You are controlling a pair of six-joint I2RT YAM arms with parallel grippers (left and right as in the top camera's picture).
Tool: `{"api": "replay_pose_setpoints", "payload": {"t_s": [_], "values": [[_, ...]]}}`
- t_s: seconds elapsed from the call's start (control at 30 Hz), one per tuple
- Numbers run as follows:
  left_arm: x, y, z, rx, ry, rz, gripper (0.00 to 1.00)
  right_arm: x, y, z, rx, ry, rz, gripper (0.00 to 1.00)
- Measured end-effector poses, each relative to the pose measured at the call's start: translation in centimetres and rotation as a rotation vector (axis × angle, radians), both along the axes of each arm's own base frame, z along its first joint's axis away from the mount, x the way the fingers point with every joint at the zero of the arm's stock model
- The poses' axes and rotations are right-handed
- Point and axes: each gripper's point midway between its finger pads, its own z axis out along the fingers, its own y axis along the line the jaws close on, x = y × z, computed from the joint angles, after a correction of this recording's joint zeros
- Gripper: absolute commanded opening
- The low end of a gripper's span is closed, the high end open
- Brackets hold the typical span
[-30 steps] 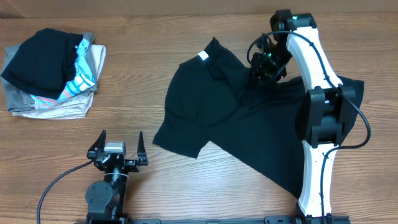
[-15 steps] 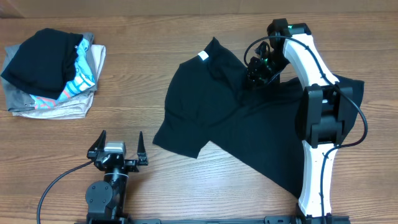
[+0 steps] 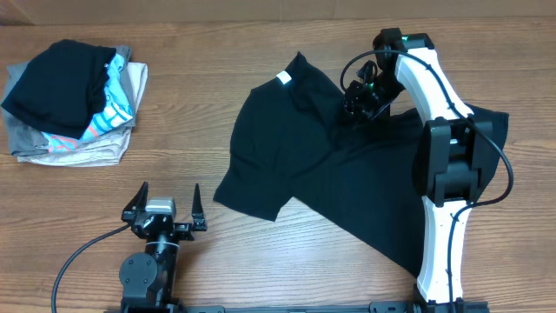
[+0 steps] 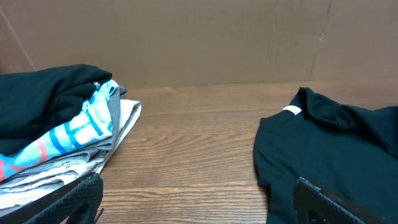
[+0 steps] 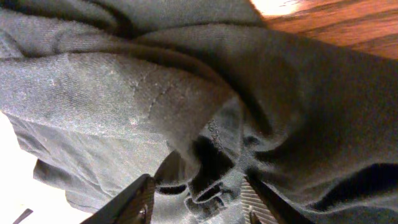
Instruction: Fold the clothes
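Observation:
The black T-shirt [image 3: 295, 148] lies crumpled and spread on the wooden table, with its white neck label [image 3: 282, 78] at the upper left. My right gripper [image 3: 354, 103] is pressed down on the shirt's upper middle. In the right wrist view its fingers [image 5: 198, 199] are partly open around a bunched fold of the black fabric [image 5: 124, 93]. My left gripper [image 3: 163, 209] is open and empty near the table's front edge, left of the shirt. In the left wrist view its fingers [image 4: 199, 205] frame bare wood, with the shirt [image 4: 336, 149] to the right.
A pile of folded garments [image 3: 69, 104], black on top with turquoise-patterned and grey ones below, sits at the far left and shows in the left wrist view [image 4: 56, 124]. The right arm's white links [image 3: 443, 174] stretch over the shirt's right side. A cardboard wall [image 4: 199, 37] stands behind the table.
My right gripper has shifted a little to the left and down onto the shirt. The shirt's outline looks the same. The left arm has not moved.

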Motion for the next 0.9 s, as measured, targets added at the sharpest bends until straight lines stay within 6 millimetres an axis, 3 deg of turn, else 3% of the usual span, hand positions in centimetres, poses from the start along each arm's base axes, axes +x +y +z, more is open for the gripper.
{"api": "replay_pose_setpoints", "payload": {"t_s": [0.6,0.9], "values": [[0.0,0.0,0.0,0.000,0.000,0.000,1.00,0.4,0.6,0.2,0.031,-0.017,-0.002,0.54],[0.0,0.0,0.0,0.000,0.000,0.000,1.00,0.5,1.2,0.0,0.013,-0.024,-0.003,0.47]]}}
